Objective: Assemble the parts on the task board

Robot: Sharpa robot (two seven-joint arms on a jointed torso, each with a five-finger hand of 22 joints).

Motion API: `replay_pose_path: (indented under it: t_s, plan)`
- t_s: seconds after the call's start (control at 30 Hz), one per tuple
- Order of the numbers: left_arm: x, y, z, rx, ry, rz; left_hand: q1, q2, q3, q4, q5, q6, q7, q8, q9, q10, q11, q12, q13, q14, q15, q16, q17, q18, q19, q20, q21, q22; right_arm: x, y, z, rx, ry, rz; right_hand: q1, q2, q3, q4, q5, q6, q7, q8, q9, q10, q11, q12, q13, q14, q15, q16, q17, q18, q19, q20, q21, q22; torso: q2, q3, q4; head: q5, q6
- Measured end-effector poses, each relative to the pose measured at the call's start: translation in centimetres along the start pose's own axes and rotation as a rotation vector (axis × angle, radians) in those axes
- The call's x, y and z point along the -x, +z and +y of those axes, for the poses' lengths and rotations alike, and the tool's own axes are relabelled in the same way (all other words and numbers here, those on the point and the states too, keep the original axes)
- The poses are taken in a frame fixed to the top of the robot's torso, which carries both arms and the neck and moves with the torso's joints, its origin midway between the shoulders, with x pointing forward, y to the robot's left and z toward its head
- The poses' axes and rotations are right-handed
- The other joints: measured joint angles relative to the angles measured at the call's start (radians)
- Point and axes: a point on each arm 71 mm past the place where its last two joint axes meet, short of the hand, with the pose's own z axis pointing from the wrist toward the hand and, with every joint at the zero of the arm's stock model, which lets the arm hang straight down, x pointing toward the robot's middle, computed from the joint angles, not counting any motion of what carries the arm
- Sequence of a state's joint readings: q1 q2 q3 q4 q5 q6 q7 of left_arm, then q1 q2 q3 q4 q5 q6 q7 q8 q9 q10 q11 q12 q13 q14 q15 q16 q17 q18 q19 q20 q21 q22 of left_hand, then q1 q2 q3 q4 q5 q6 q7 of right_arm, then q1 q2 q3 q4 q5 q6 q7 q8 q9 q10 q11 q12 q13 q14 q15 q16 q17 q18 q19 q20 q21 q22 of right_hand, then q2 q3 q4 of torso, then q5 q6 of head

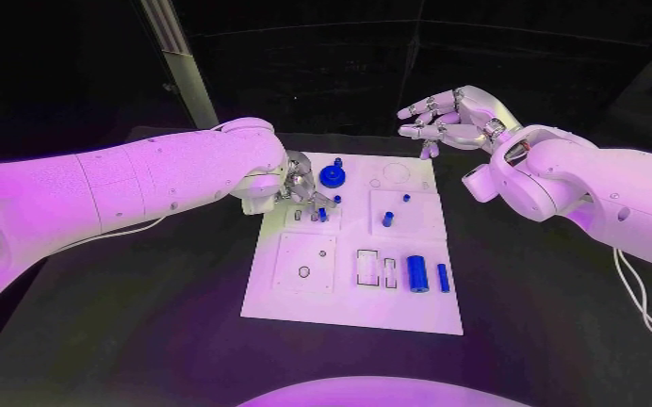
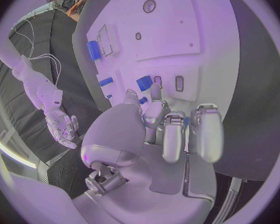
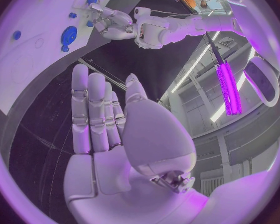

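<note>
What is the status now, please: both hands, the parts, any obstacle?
Left hand fingers on small blue parts at white task board; grasp unclear. Right hand open, raised beyond the board. No obstacle seen.

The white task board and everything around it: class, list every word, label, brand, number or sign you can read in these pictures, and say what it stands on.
None can be read.
White task board: outlined slots and circles, no lettering that shows.
Small blue parts, such as the blue cylinder and the round blue disc: plain.
Left hand and right hand, silver, on white arms: no brand or number shows.
Black table: no marks.
</note>
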State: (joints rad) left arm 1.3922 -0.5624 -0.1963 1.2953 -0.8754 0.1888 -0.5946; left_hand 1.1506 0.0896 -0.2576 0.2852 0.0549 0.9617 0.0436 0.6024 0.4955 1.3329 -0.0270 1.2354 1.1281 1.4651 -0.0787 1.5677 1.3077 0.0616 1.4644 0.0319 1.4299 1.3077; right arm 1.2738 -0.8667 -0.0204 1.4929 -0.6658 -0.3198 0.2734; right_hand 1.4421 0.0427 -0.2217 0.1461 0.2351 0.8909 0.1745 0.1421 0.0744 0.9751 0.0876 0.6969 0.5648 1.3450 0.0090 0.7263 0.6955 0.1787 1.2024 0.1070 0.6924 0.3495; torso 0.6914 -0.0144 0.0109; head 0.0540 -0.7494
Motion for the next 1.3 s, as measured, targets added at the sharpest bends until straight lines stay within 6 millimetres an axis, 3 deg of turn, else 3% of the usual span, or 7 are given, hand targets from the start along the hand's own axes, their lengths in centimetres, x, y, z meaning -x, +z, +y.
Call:
replay_pose_path:
  t_s: [0.17, 0.4, 1.3]
  plan:
    - [-0.1, 0.1, -0.2, 0.003, 0.008, 0.007, 0.0, 0.0, 0.0, 0.0, 0.0, -0.001, 0.001, 0.003, 0.005, 0.0, 0.0, 0.0, 0.0, 0.0, 0.0, 0.0, 0.0, 0.0, 0.0, 0.0, 0.0, 0.0, -0.1, 0.1, 0.0, -0.002, 0.0, 0.001, 0.005, 0.005, 0.0, 0.0, 0.008, 0.0, 0.0, 0.005, 0.0, 0.0, 0.0, 0.004, -0.002, -0.004, -0.004, 0.0, -0.002, 0.0, -0.003, -0.002, 0.0, 0.002, 0.0, 0.0001, 0.0, 0.001, 0.0]
    - [-0.1, 0.3, -0.4, 0.007, 0.014, 0.011, 0.005, 0.005, 0.004, -0.004, 0.0, -0.001, 0.001, 0.007, 0.013, 0.0, 0.0, 0.0, 0.0, 0.0, 0.0, 0.0, 0.0, 0.0, 0.0, 0.0, 0.0, 0.0, -0.1, 0.2, -0.1, -0.009, -0.001, 0.001, 0.009, 0.009, 0.0, 0.0, 0.053, -0.009, 0.002, 0.009, 0.0, -0.011, 0.0, 0.013, -0.01, -0.012, -0.002, 0.0, -0.006, 0.0, -0.011, 0.004, 0.004, 0.006, 0.0, -0.0005, 0.0001, 0.001, -0.002]
    - [-0.6, 0.4, -1.2, 0.004, 0.038, 0.035, 0.044, 0.012, 0.028, -0.016, 0.0, -0.015, 0.001, 0.022, 0.04, 0.0, 0.0, 0.0, 0.0, 0.0, 0.0, 0.0, 0.0, 0.0, 0.0, 0.0, 0.0, 0.0, -0.2, 0.7, -0.3, -0.013, -0.002, -0.001, 0.021, 0.013, 0.0, 0.0, 0.082, -0.009, 0.002, 0.017, 0.0, -0.014, 0.004, 0.018, -0.021, -0.012, -0.002, 0.004, -0.006, 0.0, -0.014, 0.0, 0.011, 0.01, 0.001, 0.0007, 0.0006, 0.002, -0.01]
